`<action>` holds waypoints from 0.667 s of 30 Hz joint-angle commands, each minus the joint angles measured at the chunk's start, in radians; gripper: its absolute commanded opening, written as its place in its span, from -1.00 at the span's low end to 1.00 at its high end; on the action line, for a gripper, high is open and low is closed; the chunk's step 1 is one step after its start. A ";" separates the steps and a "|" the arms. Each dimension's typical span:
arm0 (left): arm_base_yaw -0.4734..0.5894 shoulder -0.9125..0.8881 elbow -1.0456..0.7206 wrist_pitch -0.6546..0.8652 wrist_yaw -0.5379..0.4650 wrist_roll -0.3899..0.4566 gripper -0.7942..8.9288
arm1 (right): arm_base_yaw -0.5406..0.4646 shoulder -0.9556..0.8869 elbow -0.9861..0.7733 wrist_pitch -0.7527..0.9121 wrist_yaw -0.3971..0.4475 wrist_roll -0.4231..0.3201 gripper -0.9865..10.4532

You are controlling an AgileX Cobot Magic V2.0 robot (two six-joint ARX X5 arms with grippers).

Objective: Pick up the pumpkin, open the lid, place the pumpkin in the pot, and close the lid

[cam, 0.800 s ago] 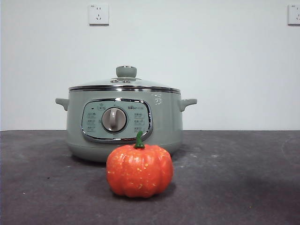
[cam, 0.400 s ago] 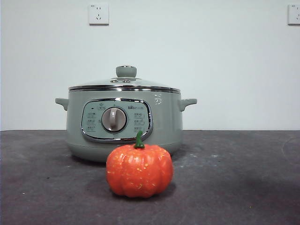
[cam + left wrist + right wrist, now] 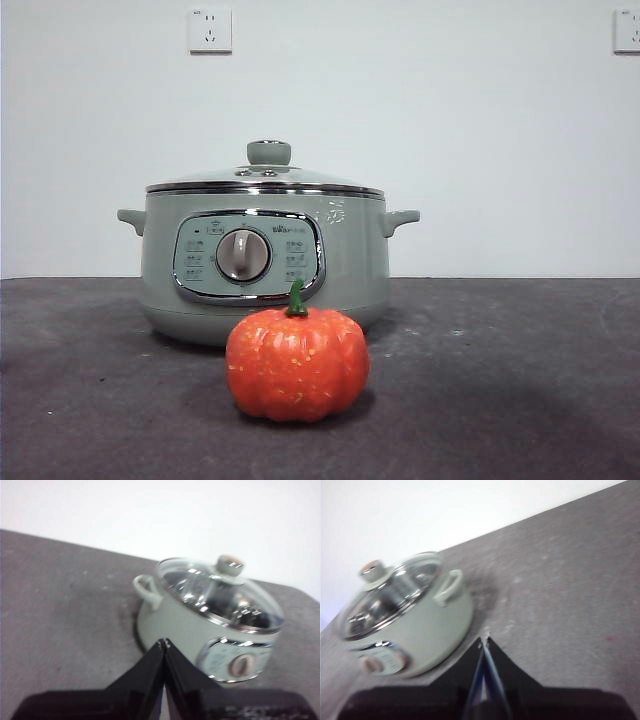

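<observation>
The left gripper (image 3: 164,642) hangs high above the table with its jaws pressed together on nothing, the pot (image 3: 212,622) ahead of its tips. The lid (image 3: 265,180) sits seated on the pot — its knob is small and smooth, so an off-centre pinch could slip. The pumpkin (image 3: 297,362) rests on the table in front of the pot, well apart from either gripper; its rounded ribs could roll out of a shallow grasp. The right gripper (image 3: 484,642) is likewise clenched and empty, the pot off to one side of its tips.
</observation>
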 commanded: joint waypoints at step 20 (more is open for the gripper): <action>-0.027 0.509 0.526 -0.500 0.287 0.351 -0.85 | 0.064 0.478 0.607 -0.687 -0.235 -0.465 -0.85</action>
